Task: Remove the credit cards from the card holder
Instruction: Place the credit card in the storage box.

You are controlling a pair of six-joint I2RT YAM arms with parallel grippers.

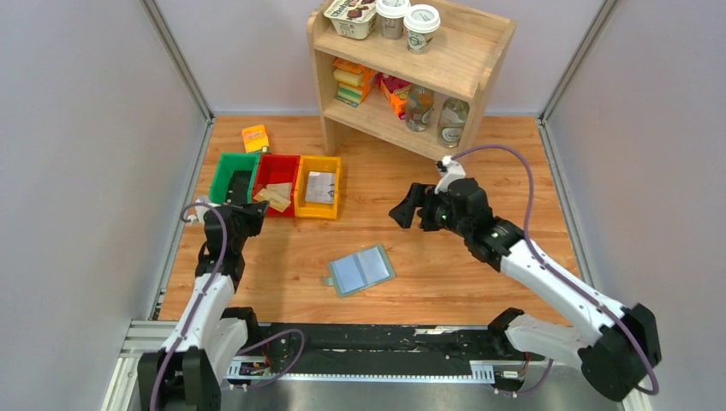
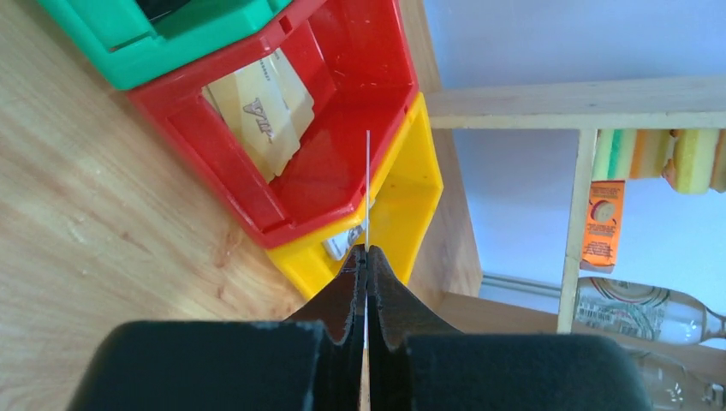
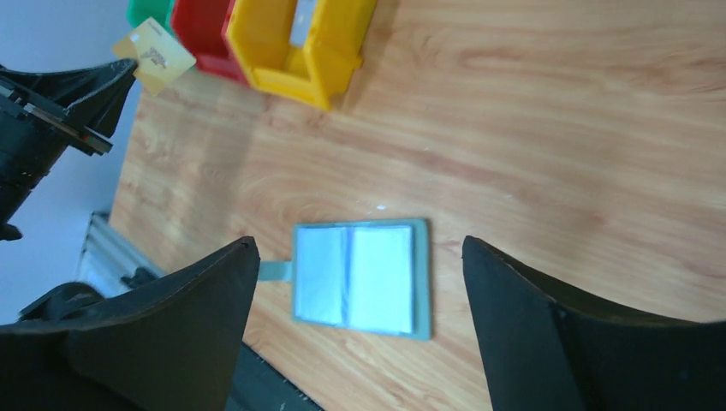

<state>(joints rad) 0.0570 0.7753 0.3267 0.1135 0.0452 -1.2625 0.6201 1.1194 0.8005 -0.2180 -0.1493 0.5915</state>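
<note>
The card holder (image 1: 362, 270) lies open and flat on the wooden table, blue-grey pocket panels up, its tab pointing left. In the right wrist view the card holder (image 3: 360, 278) shows below and between the spread fingers. My right gripper (image 1: 409, 211) (image 3: 360, 243) hangs open above the table, holding nothing. My left gripper (image 1: 250, 214) (image 2: 366, 253) is shut on a tan credit card (image 3: 159, 56), seen edge-on as a thin line (image 2: 368, 184), beside the red bin (image 1: 277, 168). Another tan card (image 2: 257, 111) lies in that bin.
A green bin (image 1: 224, 177), the red bin and a yellow bin (image 1: 334, 184) holding a silvery card (image 1: 320, 187) stand in a row at the back left. An orange packet (image 1: 255, 137) lies behind them. A wooden shelf (image 1: 467, 60) with jars and cups stands at the back.
</note>
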